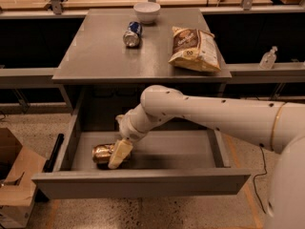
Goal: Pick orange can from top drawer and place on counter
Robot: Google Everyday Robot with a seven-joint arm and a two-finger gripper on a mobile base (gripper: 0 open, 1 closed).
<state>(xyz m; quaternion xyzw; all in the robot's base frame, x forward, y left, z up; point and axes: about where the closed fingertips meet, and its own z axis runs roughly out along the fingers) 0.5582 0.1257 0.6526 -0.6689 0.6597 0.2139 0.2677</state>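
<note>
The orange can (pixel 101 153) lies on its side in the left part of the open top drawer (pixel 143 182). My gripper (pixel 119 154) reaches down into the drawer and sits over the can's right end; one pale finger (pixel 120 152) covers that end. The white arm comes in from the right, over the drawer. The grey counter (pixel 105 56) stands above the drawer.
On the counter are a blue-and-silver can (pixel 132 34) on its side, a white bowl (pixel 147 11) and a chip bag (pixel 194 49). A cardboard box (pixel 12 182) stands on the floor at left. A clear bottle (pixel 268 57) sits on a ledge at right.
</note>
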